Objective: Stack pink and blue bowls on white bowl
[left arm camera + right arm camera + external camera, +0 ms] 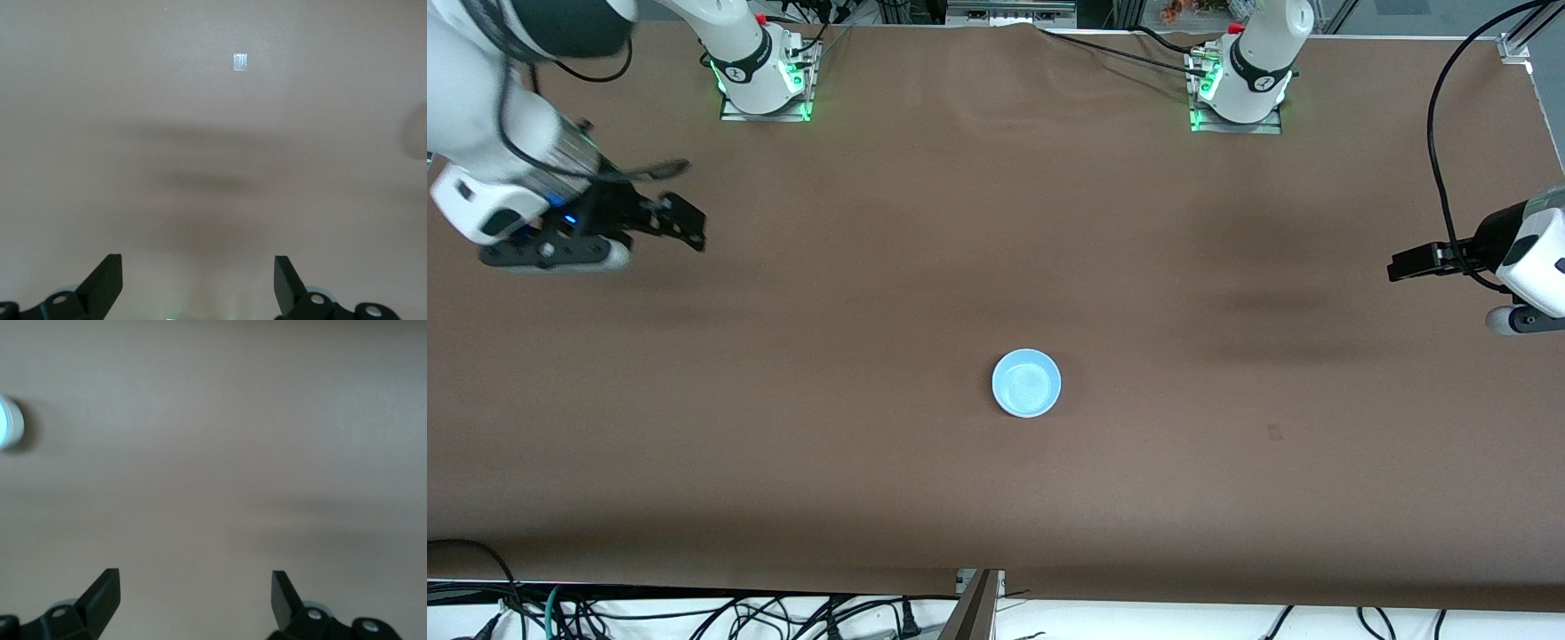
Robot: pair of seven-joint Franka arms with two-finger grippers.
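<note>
I see only the blue bowl standing on the brown table, about midway between its ends. My left gripper and right gripper hang spread wide over bare cloth at either end.

Even overhead light fell on the brown worktop, leaving soft, smeared shadows under both arms. The right arm's upper part looked motion-blurred. Both wrist views were hazy and washed out, with the dark fingers showing crisp edges. A small patch glared white.

Blue bowl — edge-cropped, blurred
</note>
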